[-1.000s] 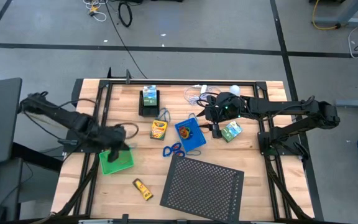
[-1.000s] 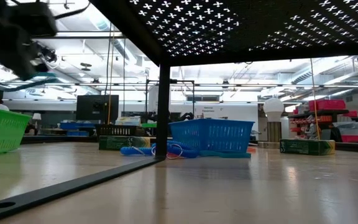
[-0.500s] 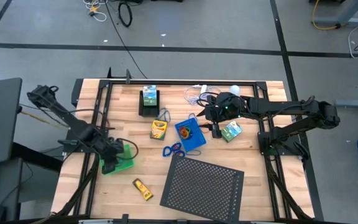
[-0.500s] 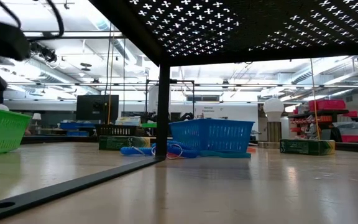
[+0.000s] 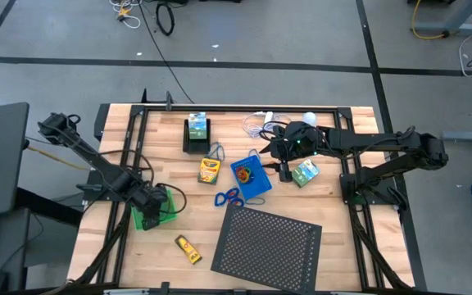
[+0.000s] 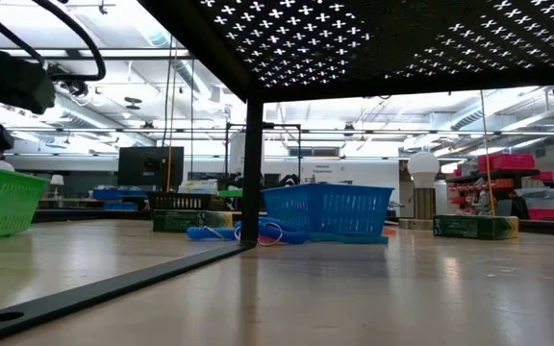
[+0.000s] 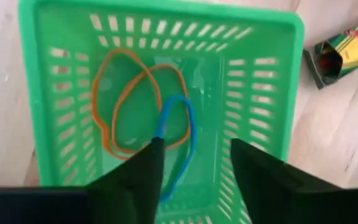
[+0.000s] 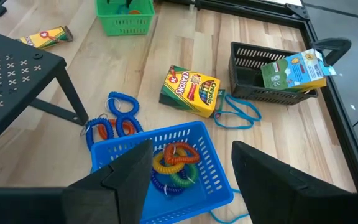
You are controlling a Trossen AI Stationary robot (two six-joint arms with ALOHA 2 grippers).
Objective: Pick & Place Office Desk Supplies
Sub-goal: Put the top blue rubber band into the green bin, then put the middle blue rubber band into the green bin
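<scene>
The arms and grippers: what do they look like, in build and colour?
Both arms are dark, slender and jointed, with black cables looping along them. The left gripper and right gripper each have two flat, dark, tapering fingers. Small green lights glow on the right wrist. No markings are readable.

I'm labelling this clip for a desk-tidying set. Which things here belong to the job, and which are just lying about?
Part of the job:
green tray holding orange and blue rubber bands
blue tray with coiled loops
black tray
crayon box
left hand, open over the green tray

Just lying about:
black perforated sheet
white bulb
</scene>
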